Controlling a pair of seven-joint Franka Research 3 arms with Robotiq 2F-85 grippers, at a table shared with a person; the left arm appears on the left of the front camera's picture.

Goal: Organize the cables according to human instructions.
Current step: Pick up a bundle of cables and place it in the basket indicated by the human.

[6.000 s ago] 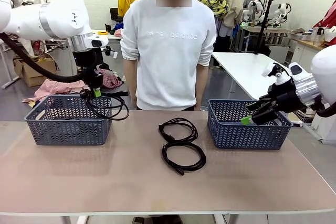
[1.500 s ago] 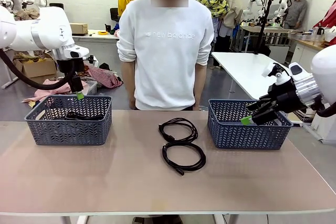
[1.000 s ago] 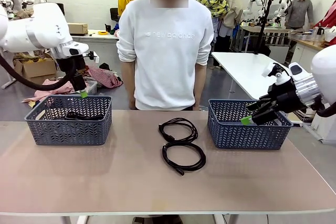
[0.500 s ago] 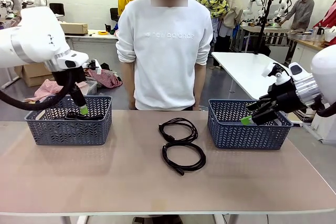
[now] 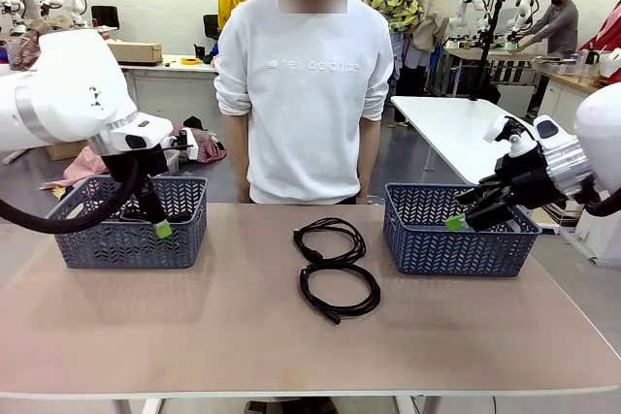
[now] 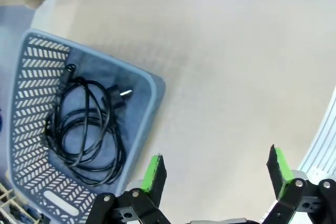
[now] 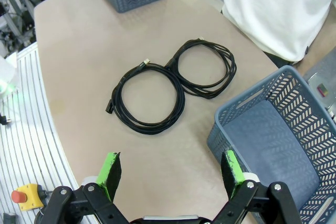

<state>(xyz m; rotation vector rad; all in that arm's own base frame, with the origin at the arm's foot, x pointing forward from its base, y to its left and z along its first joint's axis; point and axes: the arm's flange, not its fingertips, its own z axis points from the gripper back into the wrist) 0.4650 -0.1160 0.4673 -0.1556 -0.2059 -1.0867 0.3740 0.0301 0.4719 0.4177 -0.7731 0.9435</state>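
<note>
Two coiled black cables lie mid-table, the far one [image 5: 330, 239] touching the near one [image 5: 340, 293]. In the right wrist view they are the far cable [image 7: 205, 69] and the near cable [image 7: 147, 98]. A third cable [image 6: 86, 129] lies inside the left basket [image 6: 152, 85]. My left gripper [image 5: 160, 228] hangs open and empty at that basket's front right corner; in the left wrist view the left gripper [image 6: 216, 171] is over bare table beside the basket. My right gripper [image 5: 461, 220] is open and empty above the right basket [image 5: 456, 249], whose inside [image 7: 268, 140] holds nothing.
A person in a white sweatshirt [image 5: 309, 84] stands at the far edge behind the cables, arms at their sides. The left basket [image 5: 87, 239] sits at the table's back left. Bare tabletop [image 5: 291, 356] spreads in front of the cables and baskets.
Six seconds ago my left gripper held a cable over the left basket; it now lies inside. Over the last second the left gripper swung down and right to the basket's front corner. Right arm still.
</note>
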